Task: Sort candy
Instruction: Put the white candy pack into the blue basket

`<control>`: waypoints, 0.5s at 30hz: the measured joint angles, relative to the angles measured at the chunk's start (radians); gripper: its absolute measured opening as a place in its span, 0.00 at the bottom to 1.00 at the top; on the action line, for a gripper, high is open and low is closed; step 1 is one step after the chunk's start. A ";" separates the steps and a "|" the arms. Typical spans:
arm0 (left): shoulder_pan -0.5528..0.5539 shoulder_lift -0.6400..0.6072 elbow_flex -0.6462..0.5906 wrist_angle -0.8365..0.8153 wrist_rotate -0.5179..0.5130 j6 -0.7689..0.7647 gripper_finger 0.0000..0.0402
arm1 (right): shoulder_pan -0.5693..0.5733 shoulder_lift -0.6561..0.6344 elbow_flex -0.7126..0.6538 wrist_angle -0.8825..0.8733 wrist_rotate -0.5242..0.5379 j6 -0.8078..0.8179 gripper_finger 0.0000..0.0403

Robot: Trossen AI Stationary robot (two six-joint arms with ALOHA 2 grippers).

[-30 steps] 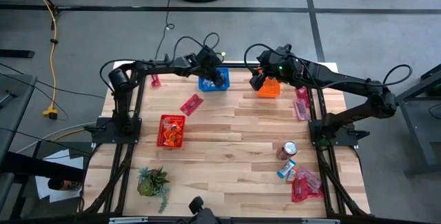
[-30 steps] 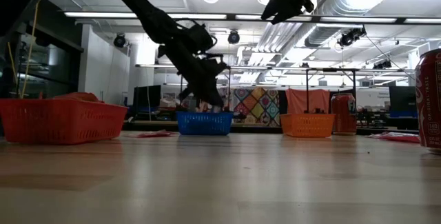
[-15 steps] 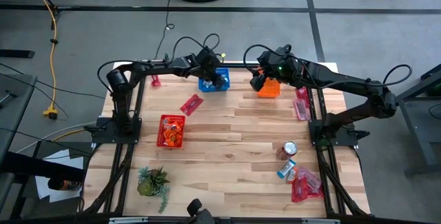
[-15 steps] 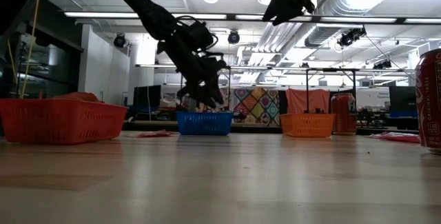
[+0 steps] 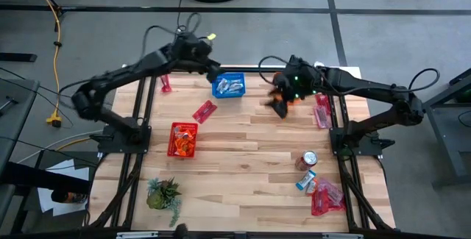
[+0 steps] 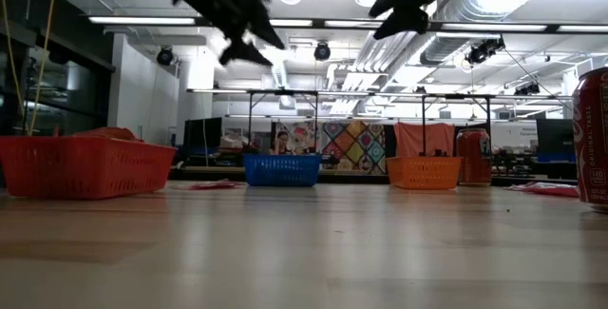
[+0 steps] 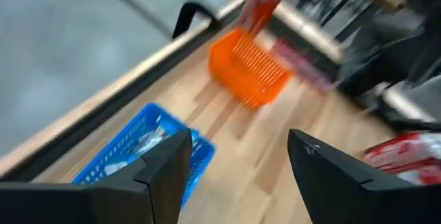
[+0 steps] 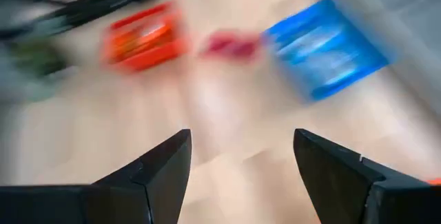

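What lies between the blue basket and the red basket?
High view: one red candy packet lies on bare wood between the blue basket and red basket.

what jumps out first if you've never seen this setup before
Three bright mesh baskets stand out on the pale wooden table: a blue basket with candy at the far edge, a red basket toward the left, and an orange basket at the far edge, partly under the right arm. Both dark arms hang above them, the left tool open beside the blue basket, the right tool open by the orange one.
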 joint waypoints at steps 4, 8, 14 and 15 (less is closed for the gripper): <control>-0.008 -0.165 -0.119 0.133 -0.013 -0.075 0.56 | 0.106 -0.001 0.000 -0.094 -0.189 0.204 0.62; -0.009 -0.285 -0.222 0.225 -0.062 -0.160 0.56 | 0.288 -0.001 0.000 -0.208 -0.203 0.473 0.62; 0.000 -0.346 -0.275 0.231 -0.096 -0.202 0.56 | 0.620 0.017 -0.020 -0.363 -0.124 1.054 0.62; 0.003 -0.348 -0.275 0.234 -0.096 -0.203 0.56 | 0.671 0.019 -0.041 -0.361 -0.115 1.176 0.62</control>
